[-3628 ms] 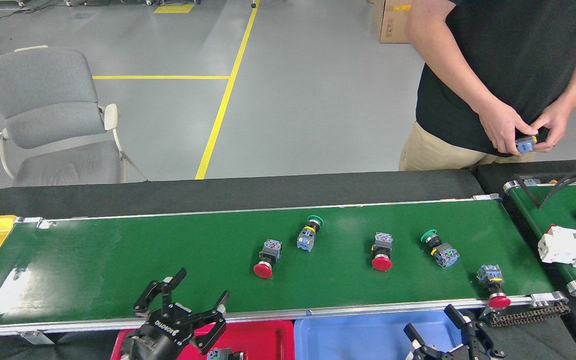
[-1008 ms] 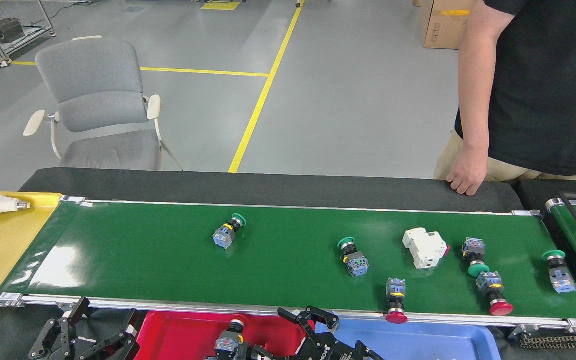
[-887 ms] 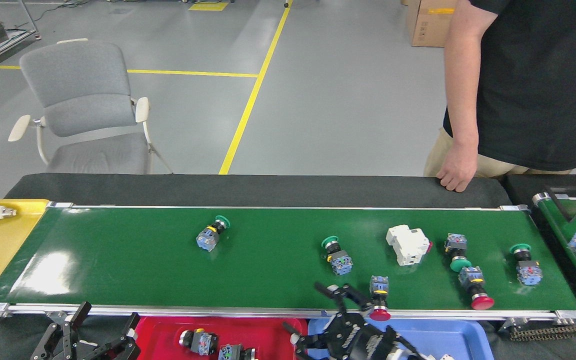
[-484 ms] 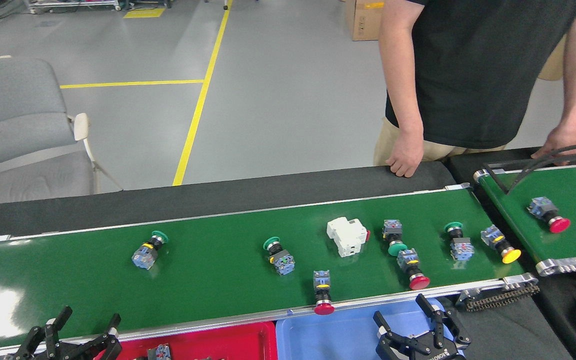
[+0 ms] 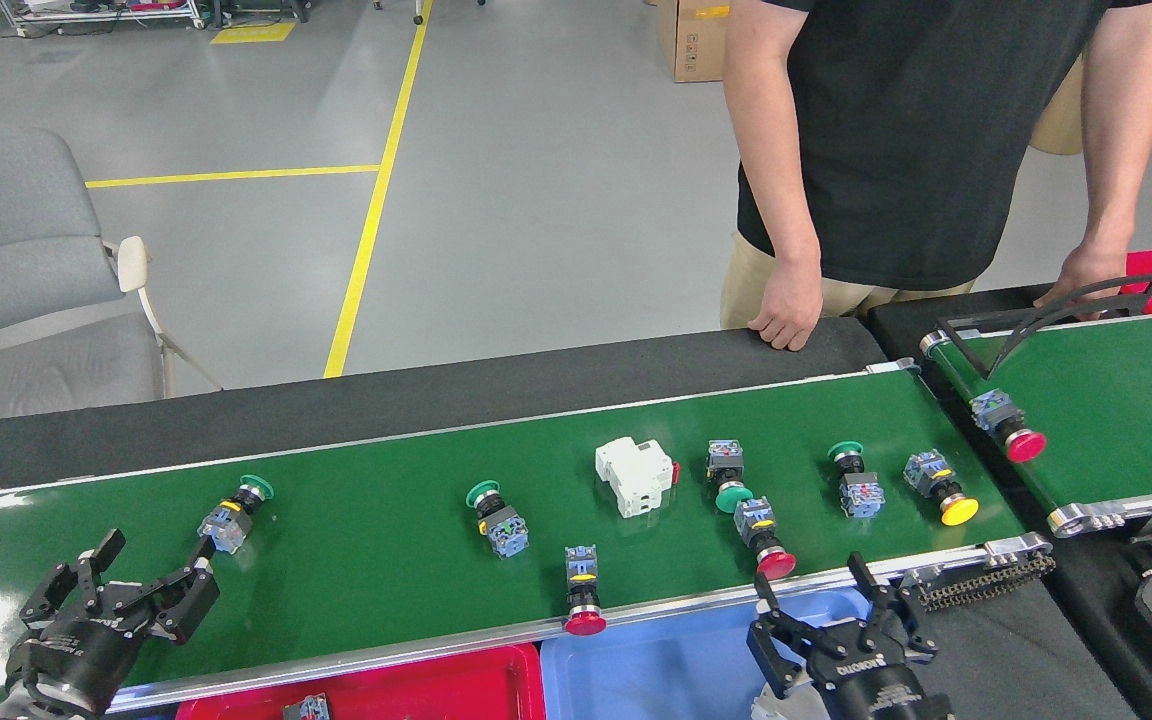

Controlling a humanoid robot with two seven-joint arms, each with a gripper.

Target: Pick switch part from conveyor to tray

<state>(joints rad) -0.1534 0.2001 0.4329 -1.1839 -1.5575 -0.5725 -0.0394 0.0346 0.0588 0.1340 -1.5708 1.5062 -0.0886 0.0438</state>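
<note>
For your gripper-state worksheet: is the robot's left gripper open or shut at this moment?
Open. The left gripper has its black fingers spread apart above the conveyor, with green belt visible between them and nothing held.

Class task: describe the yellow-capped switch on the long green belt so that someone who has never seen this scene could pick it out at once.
Find the long conveyor and follow it to its right end, near the roller. The yellow switch lies there, just right of a green-capped switch. It is the only part on this belt with a yellow cap; the others have green or red caps.
</note>
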